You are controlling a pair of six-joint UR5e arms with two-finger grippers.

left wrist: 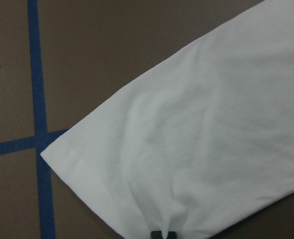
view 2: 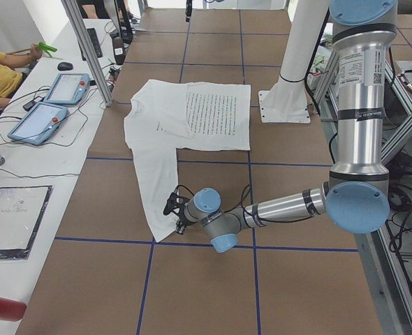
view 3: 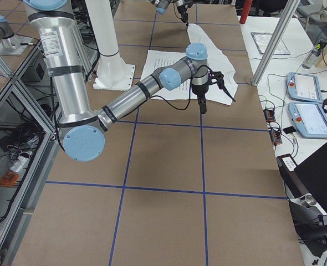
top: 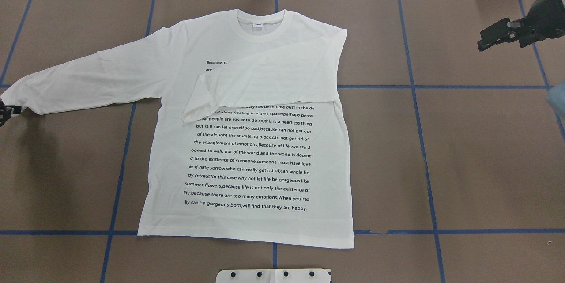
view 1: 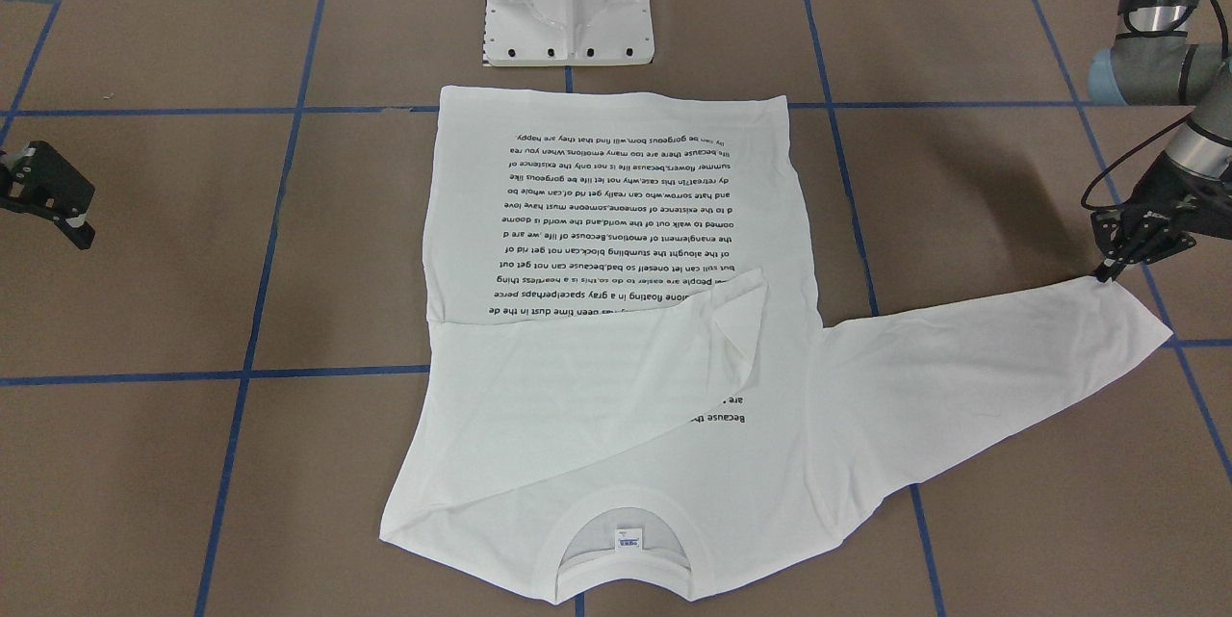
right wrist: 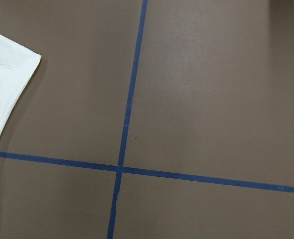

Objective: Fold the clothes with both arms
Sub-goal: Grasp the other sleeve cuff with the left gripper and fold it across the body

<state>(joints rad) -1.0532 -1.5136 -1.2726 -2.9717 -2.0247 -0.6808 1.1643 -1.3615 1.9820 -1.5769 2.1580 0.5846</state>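
- Facing the robot from across the table (view 1: 144,463): pinches the cuff corner of the shirt's (view 1: 626,213) spread sleeve (view 1: 962,357) with the left gripper (view 1: 1107,275), closed on cloth, probably to carry it over the chest onto the other sleeve (view 1: 597,376) already laid there.
- Parks the right gripper (view 1: 48,198) well apart from the shirt, seemingly spread and holding nothing.
- From overhead: lays the shirt flat mid-table, text up, hem toward the white base (top: 273,275); crosses only blue tape lines (top: 125,150) along the likely fold path.
- From the left end: leaves tablets (view 2: 66,88) and a person (view 2: 0,66) off at the side bench, well apart from the sleeve.
- From the right end: holds the right gripper raised above the table, touching nothing.
- From the left wrist: gathers puckered cuff cloth into the fingertips (left wrist: 157,233).
- From the right wrist: looks down on bare table and tape, with one shirt corner at the edge.
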